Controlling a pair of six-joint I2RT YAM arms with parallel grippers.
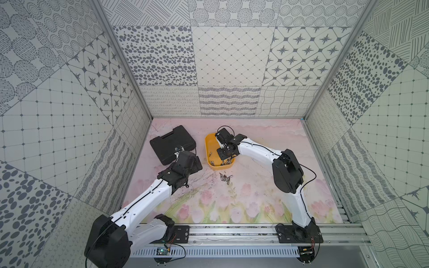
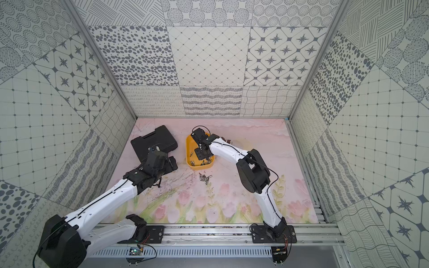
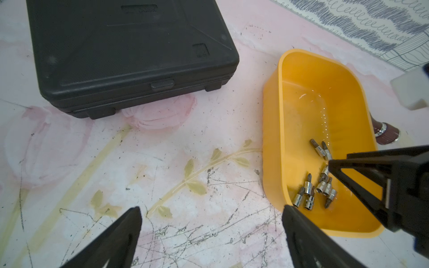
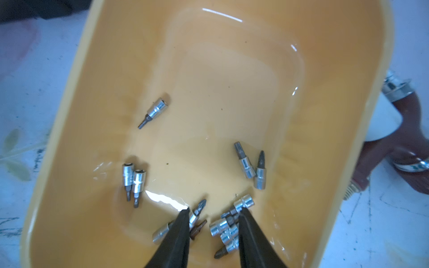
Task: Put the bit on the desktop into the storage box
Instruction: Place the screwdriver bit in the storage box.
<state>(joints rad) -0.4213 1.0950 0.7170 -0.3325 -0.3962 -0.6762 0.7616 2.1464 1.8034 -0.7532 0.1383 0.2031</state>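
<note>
The right gripper point(image 4: 214, 212) hangs low inside the storage box point(image 4: 69, 120), jaws partly spread and empty.

Its black tapered fingers point(image 4: 178, 232) point down at the box's near end. A short steel bit point(image 4: 197, 212) lies just beside one tip and a small heap of others beside the other tip; nothing is pinched between them. More lie scattered on the box's glossy yellow floor. A cluster of loose bits point(image 1: 225, 178) rests on the scratched, flower-printed desktop point(image 1: 267, 162) just outside the box's near end. The left gripper point(image 3: 211, 208) hovers beside the box, spread wide, holding nothing. A black moulded case point(image 1: 171, 143) lies near the box.
</note>
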